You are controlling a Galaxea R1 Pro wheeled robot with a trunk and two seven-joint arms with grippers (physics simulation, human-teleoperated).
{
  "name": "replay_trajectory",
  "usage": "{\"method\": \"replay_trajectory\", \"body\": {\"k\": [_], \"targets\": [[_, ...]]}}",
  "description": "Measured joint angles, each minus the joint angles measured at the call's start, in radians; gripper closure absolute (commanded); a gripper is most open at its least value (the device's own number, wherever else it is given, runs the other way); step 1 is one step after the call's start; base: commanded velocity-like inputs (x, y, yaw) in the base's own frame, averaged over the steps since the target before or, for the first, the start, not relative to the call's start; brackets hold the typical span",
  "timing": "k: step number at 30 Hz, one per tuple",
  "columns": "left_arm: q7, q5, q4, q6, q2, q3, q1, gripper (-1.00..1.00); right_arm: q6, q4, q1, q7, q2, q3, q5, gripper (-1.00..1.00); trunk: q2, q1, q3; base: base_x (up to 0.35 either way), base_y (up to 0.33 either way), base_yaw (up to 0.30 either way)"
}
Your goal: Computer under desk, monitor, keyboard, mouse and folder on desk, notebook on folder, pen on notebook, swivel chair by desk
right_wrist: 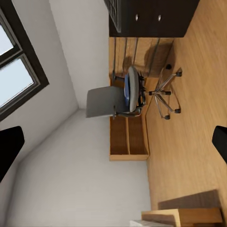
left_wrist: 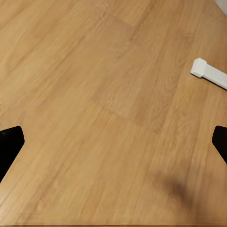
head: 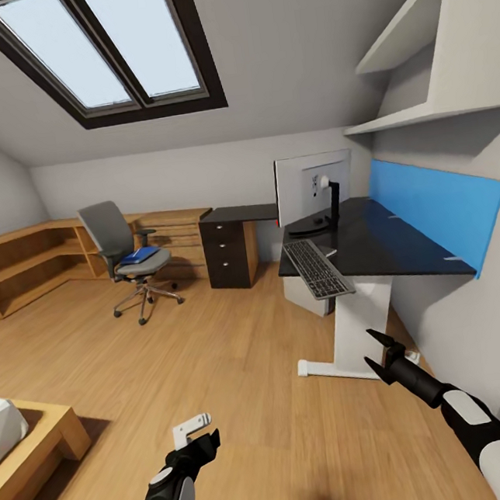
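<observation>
Blue folder point(head: 139, 255) lies on swivel chair point(head: 117, 239) (well apart from desk point(head: 382, 245))

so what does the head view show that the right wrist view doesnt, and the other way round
The head view alone takes in the monitor on the desk, the computer beneath it, and both arms, with the left gripper and right gripper open and holding nothing. The right wrist view adds little of its own: mainly more of the bare wall beside the low shelving. Both share the swivel chair with the blue folder on its seat, the drawer unit, the low wooden shelving, the skylight and the wood floor.
</observation>
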Motion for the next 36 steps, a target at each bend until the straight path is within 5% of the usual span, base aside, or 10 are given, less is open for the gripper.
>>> {"method": "replay_trajectory", "body": {"k": [36], "targets": [[0.001,-0.001,0.021,-0.006,0.004,0.000,0.000,-1.00,-0.002,0.000,0.000,-0.002,0.001,0.005,0.003,-1.00,0.000,0.000,0.000,0.271,0.000,0.000]]}}
